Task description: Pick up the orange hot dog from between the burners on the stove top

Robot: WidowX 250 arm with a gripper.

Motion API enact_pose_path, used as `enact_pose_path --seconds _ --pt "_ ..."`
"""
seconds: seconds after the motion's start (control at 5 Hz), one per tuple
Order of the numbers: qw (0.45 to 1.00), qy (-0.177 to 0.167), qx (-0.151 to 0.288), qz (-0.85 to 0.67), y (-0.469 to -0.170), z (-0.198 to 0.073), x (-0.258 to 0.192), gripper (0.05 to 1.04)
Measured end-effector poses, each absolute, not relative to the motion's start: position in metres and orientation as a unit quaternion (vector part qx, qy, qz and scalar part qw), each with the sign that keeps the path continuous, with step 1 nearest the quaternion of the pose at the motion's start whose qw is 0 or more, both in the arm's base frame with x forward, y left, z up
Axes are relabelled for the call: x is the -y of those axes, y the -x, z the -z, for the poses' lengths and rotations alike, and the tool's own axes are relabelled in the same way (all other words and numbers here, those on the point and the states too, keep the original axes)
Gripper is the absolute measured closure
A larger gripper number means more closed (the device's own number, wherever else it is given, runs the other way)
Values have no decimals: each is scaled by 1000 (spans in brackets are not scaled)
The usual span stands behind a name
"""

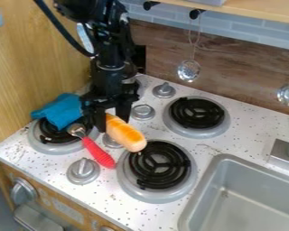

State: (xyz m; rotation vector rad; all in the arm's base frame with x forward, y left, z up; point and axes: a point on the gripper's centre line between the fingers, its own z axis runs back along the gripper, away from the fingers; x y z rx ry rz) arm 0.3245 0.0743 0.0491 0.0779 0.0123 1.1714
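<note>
- The black robot arm (108,58) hides part of the back knobs, and the top edge cuts it off.
- A blue cloth (62,110) covers some of the left black coil burner (50,135).
- The grey metal sink (249,198) is cut off too.
- The black two-finger end effector (112,118) points down, squeezed on the orange-and-tan toy bread roll (126,134).
- The roll slants near the front black coil burner (160,165), beside a red-handled tool (99,152).
</note>
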Motion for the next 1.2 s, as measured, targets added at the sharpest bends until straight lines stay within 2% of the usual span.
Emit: enact_pose_path --seconds 0.2,0.4,0.6,0.8,1.2 --pt "845 -50 -2 -532 -307 -45 -76 429" --pt "884 -99 -12 -457 -277 -42 -86 429" --pt "913 -133 -9 -386 -261 -29 -93 429" --pt "945 -144 -1 -293 -259 -29 -57 429" --pt "971 -97 16 -216 -278 -56 20 429"
